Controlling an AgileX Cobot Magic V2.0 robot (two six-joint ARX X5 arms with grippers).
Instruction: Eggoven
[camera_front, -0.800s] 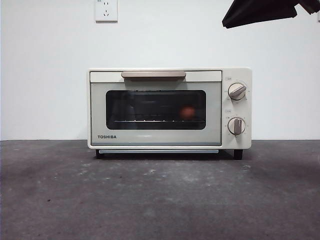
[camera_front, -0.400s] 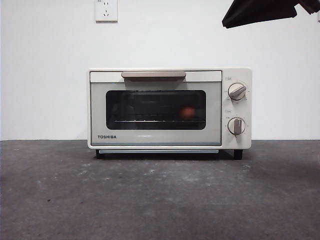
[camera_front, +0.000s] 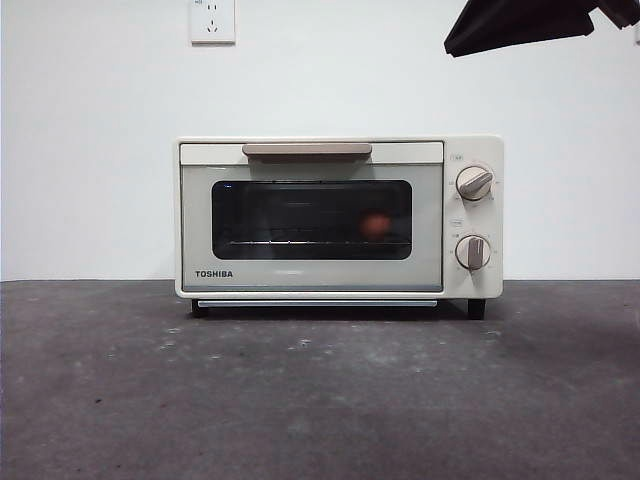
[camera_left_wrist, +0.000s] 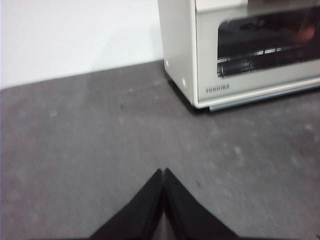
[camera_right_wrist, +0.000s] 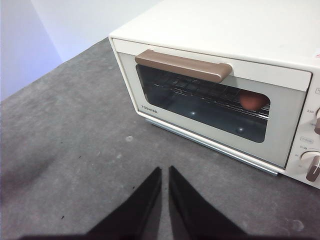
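Only the left pincer has moved since the earlier frames. Egg (camera_front: 375, 225) sits on the rack inside the toaster oven (camera_front: 338, 217), toward its knob side, door shut. Oven stands on the grey worktop (camera_front: 320, 400). Left pincer (camera_left_wrist: 163, 176) closed, empty, above bare worktop. Right pincer (camera_right_wrist: 165, 172) nearly closed, empty, in front of the oven door, apart from it.

You see a cream toaster oven (camera_front: 340, 215) with a dark glass door (camera_front: 311, 220), a beige-brown handle (camera_front: 307, 149) and black TOSHIBA lettering (camera_front: 213, 273). Its two knobs (camera_front: 474, 183) are beige on cream. At 3 o'clock in the window glows an orange-brown egg (camera_front: 375, 225). The table (camera_front: 320, 400) is mottled dark grey and the wall (camera_front: 90, 140) is white.
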